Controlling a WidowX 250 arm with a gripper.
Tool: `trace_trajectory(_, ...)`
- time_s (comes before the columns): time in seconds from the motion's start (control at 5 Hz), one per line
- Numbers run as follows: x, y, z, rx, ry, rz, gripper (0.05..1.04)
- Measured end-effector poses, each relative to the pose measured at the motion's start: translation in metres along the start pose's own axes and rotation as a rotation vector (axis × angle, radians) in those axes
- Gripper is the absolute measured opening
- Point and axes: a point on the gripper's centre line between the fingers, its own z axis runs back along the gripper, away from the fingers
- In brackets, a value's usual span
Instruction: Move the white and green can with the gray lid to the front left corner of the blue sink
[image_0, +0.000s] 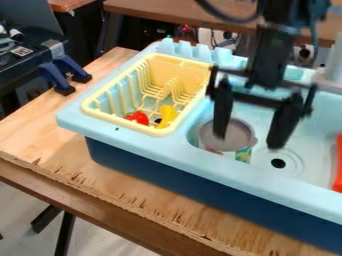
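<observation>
My gripper (248, 131) hangs over the sink part of the light blue toy sink (200, 159), its two fingers spread wide with nothing between them. Below and slightly left of it, a round grey-lidded can (228, 135) with a green and white side stands in the basin, partly behind the left finger. In the yellow dish rack (175, 61) to the left lie a red item (139, 118) and a yellow item (167, 116), near the rack's front end.
An orange-red object (338, 162) is at the right edge of the basin, beyond the drain hole (278, 163). Blue clamps (61, 71) stand left of the wooden table (60, 150). The sink's raised rim surrounds the basin.
</observation>
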Motion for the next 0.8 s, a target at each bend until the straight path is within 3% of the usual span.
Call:
trace_trajectory(0.2,0.0101,-0.006,0.0294,-0.028,-0.121,-0.033,1.001)
trace_trajectory(0.8,0.0085,-0.0074,0.0311,-0.029,-0.128,-0.043,1.001)
